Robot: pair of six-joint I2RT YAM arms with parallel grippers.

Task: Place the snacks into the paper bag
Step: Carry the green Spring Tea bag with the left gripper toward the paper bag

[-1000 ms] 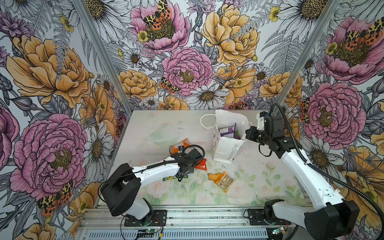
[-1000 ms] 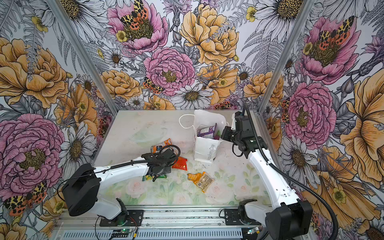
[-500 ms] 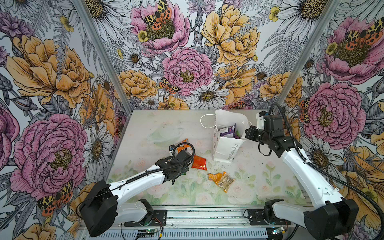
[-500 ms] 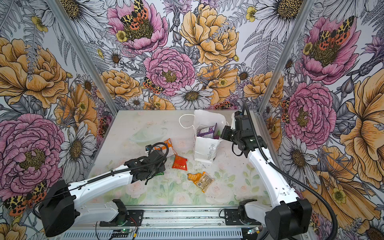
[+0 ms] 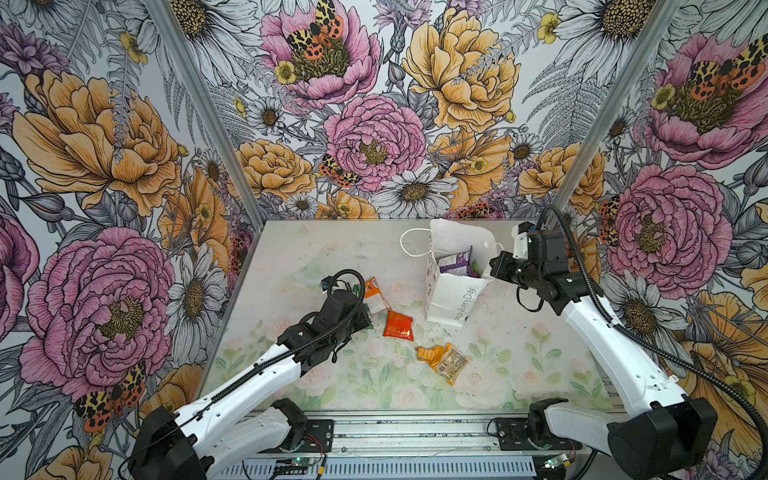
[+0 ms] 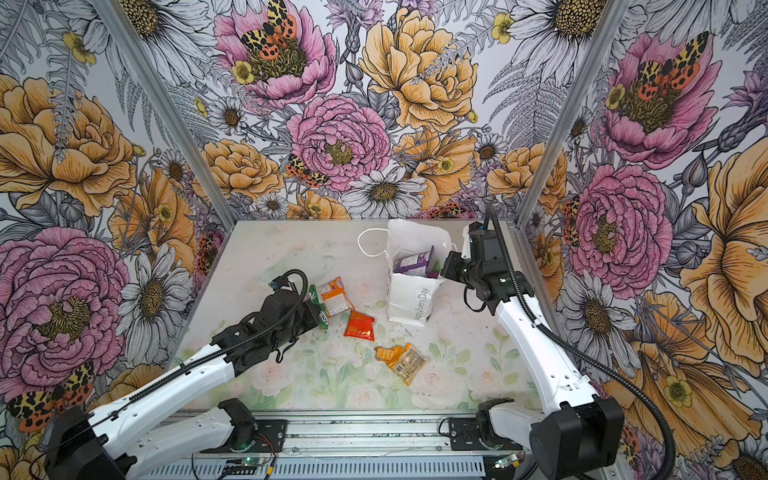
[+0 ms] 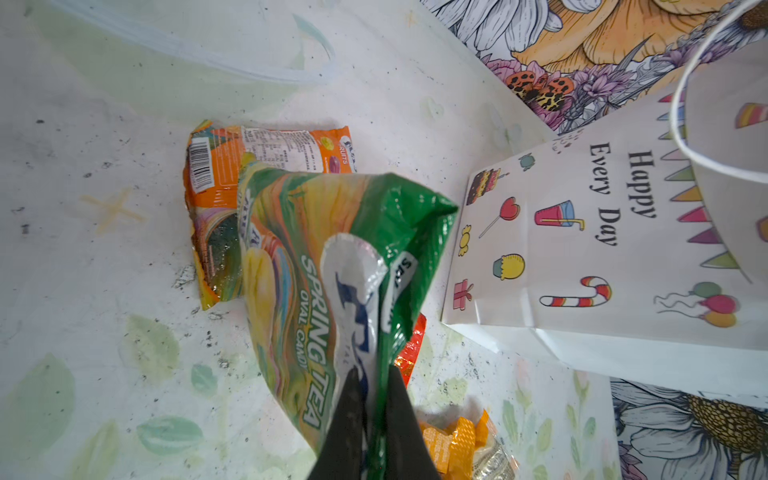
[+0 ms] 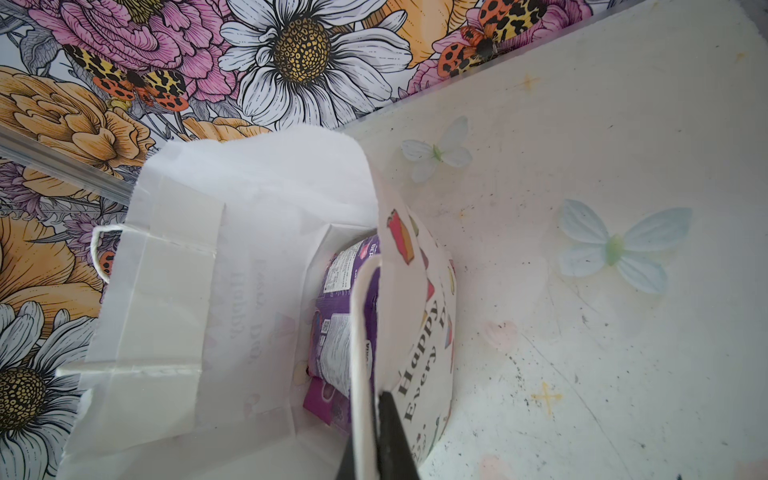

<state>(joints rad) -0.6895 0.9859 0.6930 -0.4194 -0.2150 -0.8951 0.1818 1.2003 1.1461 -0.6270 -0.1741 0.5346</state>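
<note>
The white paper bag [image 5: 449, 299] [image 6: 409, 299] stands at the back right with its mouth open. My right gripper [image 8: 380, 395] [image 5: 492, 266] is shut on its near rim. Two purple snacks [image 8: 340, 316] [image 5: 455, 262] lie inside. My left gripper [image 7: 370, 382] [image 6: 322, 320] is shut on the green-yellow FOX'S packet [image 7: 332, 257], held well above the table. Behind it lies the orange-white packet [image 5: 376, 293] [image 7: 257, 153]. The small red-orange packet [image 5: 397, 325] [image 6: 359, 325] lies to the right. The small orange packet [image 5: 430, 353] and the clear packet [image 5: 453, 365] lie nearer the front.
Flowered walls close in the table [image 5: 519, 374] on three sides. A white cord handle [image 5: 409, 245] loops out of the bag to the left. The bag's other cord handle [image 7: 685, 137] curves close by in the right wrist view.
My left arm has lifted the green-yellow packet, and the red-orange packet now lies uncovered. The right arm and the bag have not moved.
</note>
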